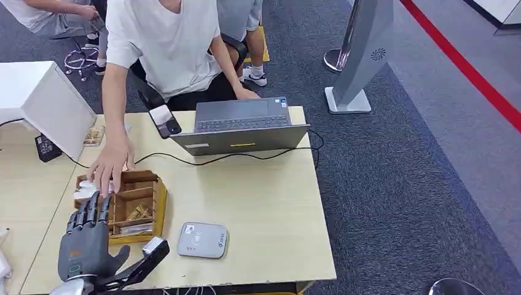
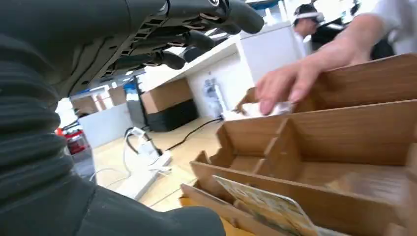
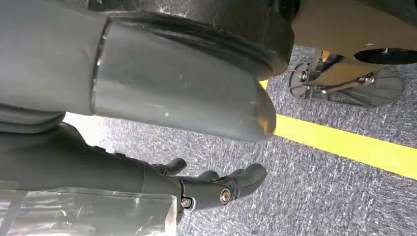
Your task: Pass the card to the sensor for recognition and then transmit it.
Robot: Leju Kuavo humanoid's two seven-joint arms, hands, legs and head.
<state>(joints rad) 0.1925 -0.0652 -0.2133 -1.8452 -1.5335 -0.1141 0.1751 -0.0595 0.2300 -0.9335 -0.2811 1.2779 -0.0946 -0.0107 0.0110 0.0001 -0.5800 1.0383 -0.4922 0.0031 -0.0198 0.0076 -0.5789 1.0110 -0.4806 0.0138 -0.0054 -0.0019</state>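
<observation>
- Our left hand [image 1: 86, 236] hovers at the near left corner of the table [image 1: 264, 203], fingers straight and spread, holding nothing. Its fingertips [image 1: 92, 200] reach over the near left edge of a wooden compartment box [image 1: 158, 200].
- In the left wrist view the same hand [image 2: 162, 34] is stretched flat above the box [image 2: 344, 128], not touching it.
- Our right hand [image 3: 216, 189] hangs low beside the body over grey carpet with a yellow line [image 3: 354, 147]. Its fingers are loosely curled and apart, with nothing in them.
- A card [image 2: 268, 206] with a printed face stands tilted in the nearest slot of the box. In the head view cards [image 1: 136, 228] lie in the box's near compartments.
- A person's hand [image 1: 112, 163] presses down on a white item at the far left compartment of the box, just beyond our fingertips.
- The grey card sensor [image 1: 202, 239] lies flat on the table just right of the box, near the front edge.
- Farther back an open laptop [image 1: 241, 126] faces the seated person, with a black phone [image 1: 164, 120] to its left.
- A white box [image 1: 46, 101] stands at the far left.
</observation>
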